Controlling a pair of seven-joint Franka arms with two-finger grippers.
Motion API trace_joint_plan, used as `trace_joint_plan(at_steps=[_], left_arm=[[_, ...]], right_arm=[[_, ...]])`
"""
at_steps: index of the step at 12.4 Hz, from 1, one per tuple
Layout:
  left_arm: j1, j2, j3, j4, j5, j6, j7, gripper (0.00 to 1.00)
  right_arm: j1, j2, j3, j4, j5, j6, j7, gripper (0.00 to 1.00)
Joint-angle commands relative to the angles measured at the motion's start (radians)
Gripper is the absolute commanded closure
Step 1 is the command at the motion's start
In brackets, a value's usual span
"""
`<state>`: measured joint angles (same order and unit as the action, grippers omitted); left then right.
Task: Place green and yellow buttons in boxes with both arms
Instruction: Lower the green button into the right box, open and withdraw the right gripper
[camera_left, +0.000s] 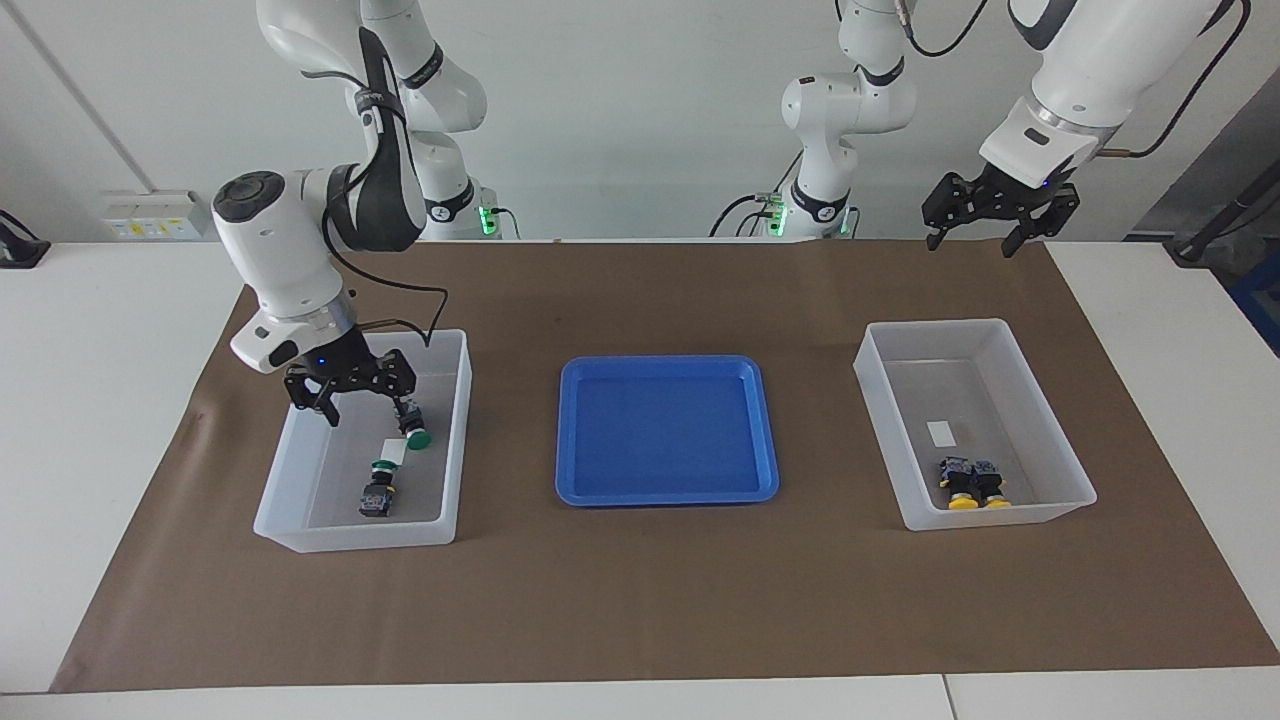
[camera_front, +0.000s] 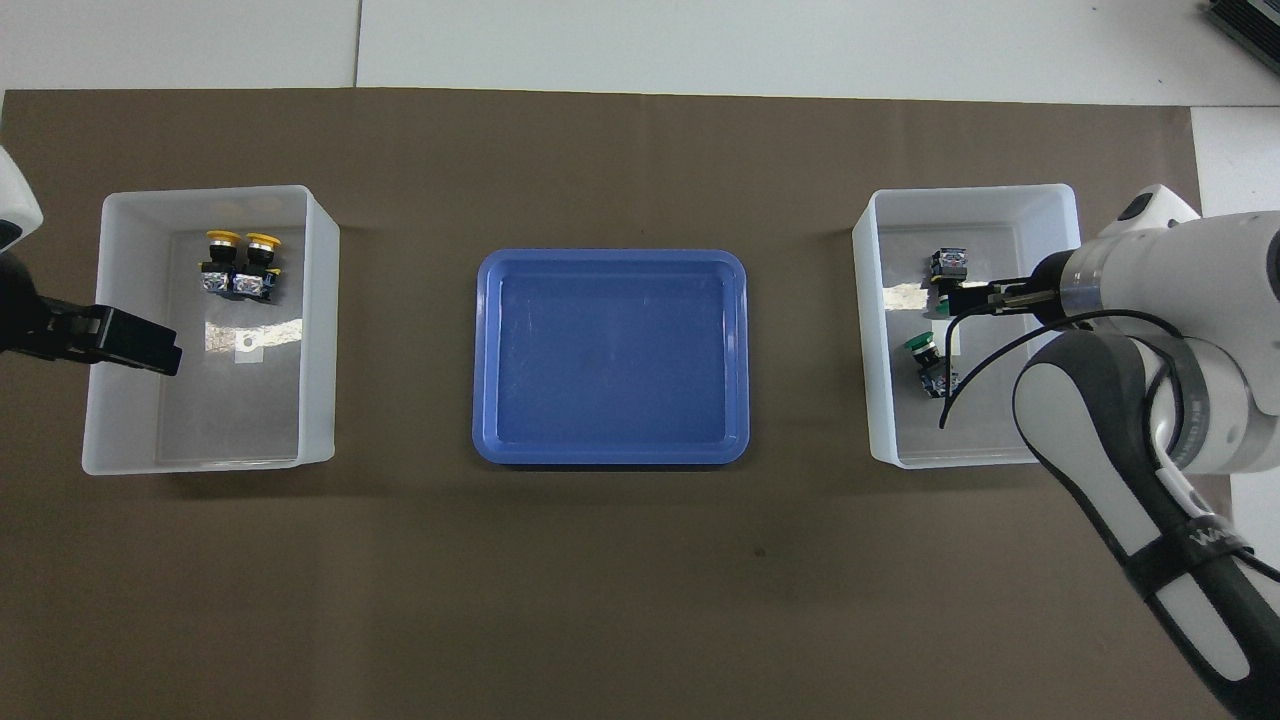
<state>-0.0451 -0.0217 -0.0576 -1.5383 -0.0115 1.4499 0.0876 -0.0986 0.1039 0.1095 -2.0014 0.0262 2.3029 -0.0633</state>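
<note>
Green buttons (camera_left: 416, 437) (camera_left: 378, 487) lie loose in the box (camera_left: 300, 470) at the right arm's end; right gripper (camera_left: 352, 400) hangs over it, fingers wide apart, holding nothing. Yellow buttons (camera_left: 974, 484) sit together in the other box (camera_left: 1040, 400). Left gripper (camera_left: 972, 240) waits high, spread open, empty

Two glossy white jointed robot arms (camera_left: 290, 260) with grey round joint caps, dark grey padded sleeves and looping black cables, each ending in a black two-finger gripper (camera_left: 352, 395)
</note>
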Motion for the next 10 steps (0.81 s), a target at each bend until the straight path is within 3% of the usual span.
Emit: trace_joint_plan(at_steps=[1, 10], left_arm=[[0.004, -0.021, -0.002, -0.02, -0.007, -0.008, -0.011, 0.0], [0.004, -0.021, -0.002, -0.02, -0.005, -0.008, -0.011, 0.0]], right_arm=[[0.006, -0.015, 0.013, 0.082, -0.064, -0.119, 0.138, 0.0], [0.019, -0.056, 0.0, 0.412, -0.055, -0.584, 0.22, 0.0]])
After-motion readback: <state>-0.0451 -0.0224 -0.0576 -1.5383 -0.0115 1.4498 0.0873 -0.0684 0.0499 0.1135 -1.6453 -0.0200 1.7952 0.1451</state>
